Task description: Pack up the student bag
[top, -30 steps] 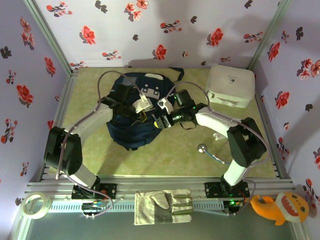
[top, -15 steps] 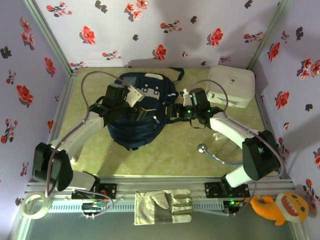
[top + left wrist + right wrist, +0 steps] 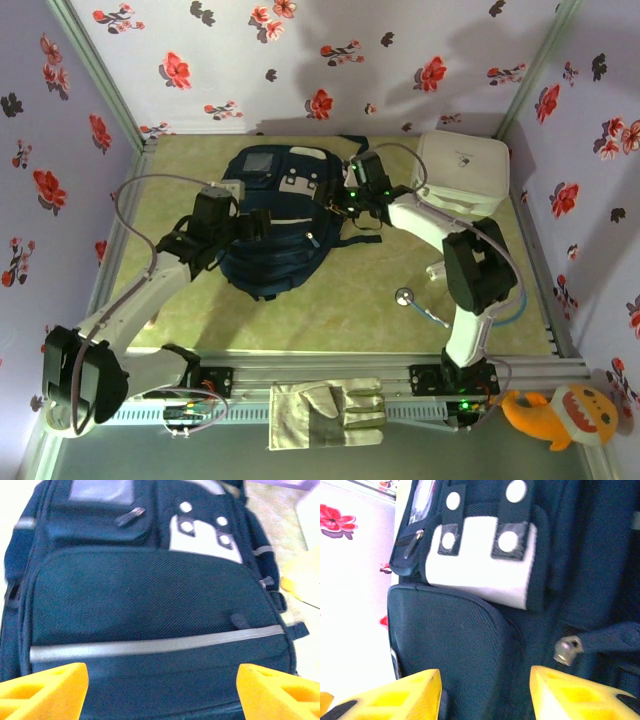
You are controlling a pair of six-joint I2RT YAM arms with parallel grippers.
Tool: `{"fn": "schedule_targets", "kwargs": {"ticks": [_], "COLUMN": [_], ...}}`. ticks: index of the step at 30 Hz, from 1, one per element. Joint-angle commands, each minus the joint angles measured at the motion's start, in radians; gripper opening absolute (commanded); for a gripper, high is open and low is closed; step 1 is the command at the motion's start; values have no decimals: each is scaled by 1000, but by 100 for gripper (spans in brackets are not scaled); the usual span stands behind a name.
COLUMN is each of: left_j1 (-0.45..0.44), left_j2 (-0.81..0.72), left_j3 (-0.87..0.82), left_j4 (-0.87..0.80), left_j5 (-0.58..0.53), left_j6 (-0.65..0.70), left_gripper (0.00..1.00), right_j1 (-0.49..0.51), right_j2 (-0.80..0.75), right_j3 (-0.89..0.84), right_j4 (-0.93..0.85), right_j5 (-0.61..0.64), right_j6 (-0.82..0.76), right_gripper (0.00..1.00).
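jaws of the left gripper (image 3: 162, 682) stand wide apart with nothing between them, hovering at the left flank of the student bag (image 3: 283, 240). the bag lies flat on the green mat (image 3: 330, 310), front pockets up, between the two grippers. at its upper right edge the right gripper (image 3: 485, 692) is partly spread and empty too, close to a metal strap ring (image 3: 566, 650). the bag looks soft, floppy and probably light, so its fabric should bunch and slide; a zipper pull (image 3: 129, 516), a strap or a pinched pocket seam seem the surest holds. right of the bag sits a white zip case (image 3: 460, 172).
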Motion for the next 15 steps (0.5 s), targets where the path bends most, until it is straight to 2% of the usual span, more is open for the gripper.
{"fn": "schedule_targets", "kwargs": {"ticks": [1, 7, 15], "left_j1": [8, 7, 17], "left_j2": [-29, -19, 103], "left_j3": [-46, -164, -127], "left_j4": [-93, 51, 183], "left_j5": [-19, 127, 138], "left_j6": [-226, -413, -397], "left_gripper": [77, 73, 69], "right_j1": [11, 13, 16], "right_j2": [58, 126, 133], "right_j3": [64, 126, 113], "right_j4": [-56, -91, -55], "right_j5": [-25, -40, -82], "right_j6": [13, 13, 34], "right_gripper": [49, 44, 31]}}
